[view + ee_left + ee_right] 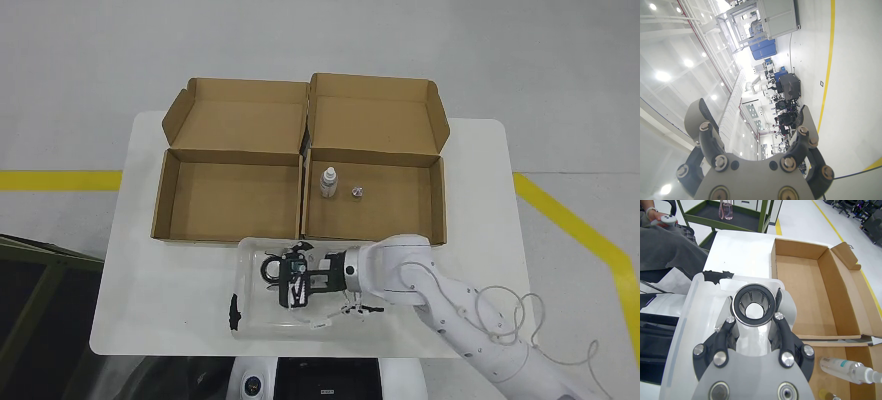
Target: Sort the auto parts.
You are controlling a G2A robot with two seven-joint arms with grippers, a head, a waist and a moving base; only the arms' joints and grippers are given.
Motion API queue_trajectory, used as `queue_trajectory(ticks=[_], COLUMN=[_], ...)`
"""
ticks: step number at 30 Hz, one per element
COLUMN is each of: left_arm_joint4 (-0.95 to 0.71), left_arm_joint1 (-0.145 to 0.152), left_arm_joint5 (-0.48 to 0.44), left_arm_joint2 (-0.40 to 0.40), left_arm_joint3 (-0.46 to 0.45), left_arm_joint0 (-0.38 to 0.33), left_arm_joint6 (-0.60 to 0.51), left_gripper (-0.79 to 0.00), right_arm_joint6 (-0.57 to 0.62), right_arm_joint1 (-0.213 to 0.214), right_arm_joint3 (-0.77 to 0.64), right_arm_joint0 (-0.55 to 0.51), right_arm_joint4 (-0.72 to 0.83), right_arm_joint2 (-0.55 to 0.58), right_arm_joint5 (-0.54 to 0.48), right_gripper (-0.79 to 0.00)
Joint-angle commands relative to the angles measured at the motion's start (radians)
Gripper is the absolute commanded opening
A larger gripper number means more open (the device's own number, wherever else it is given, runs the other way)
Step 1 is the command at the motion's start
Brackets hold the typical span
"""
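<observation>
Two ridged fingers of the right gripper (754,297) clamp a shiny, hollow, black-rimmed steel bearing (753,321) over a clear plastic bin (688,298); the left gripper (752,103) gapes apart.

Left box (230,200) beside right box (400,205), bin (250,300) before both

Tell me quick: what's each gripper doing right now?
Left gripper: open, holding nothing.
Right gripper: closed on a bearing.
</observation>
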Motion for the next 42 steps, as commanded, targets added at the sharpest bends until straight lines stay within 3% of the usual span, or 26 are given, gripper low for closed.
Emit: queue_trajectory(ticks=[1,22,42], left_arm_joint4=[0.000,0.000,0.000], left_arm_joint1=[0.000,0.000,0.000], left_arm_joint5=[0.000,0.000,0.000], left_arm_joint2=[0.000,0.000,0.000], left_arm_joint3=[0.000,0.000,0.000], left_arm_joint0=[0.000,0.000,0.000], left_arm_joint6=[0.000,0.000,0.000], left_gripper=[0.000,0.000,0.000], right_arm_joint6=[-0.011,-0.089,-0.101], right_arm_joint1=[0.001,-0.008,-0.091], right_arm_joint3=[-0.005,0.012,0.267], right_arm_joint0=[0.001,0.045,0.274], right_arm_joint4=[-0.001,0.024,0.055], right_arm_joint2=[0.009,0.052,-0.056], right_arm_joint5=[0.004,0.027,0.127], right_gripper=[-0.785,-0.785,-0.785])
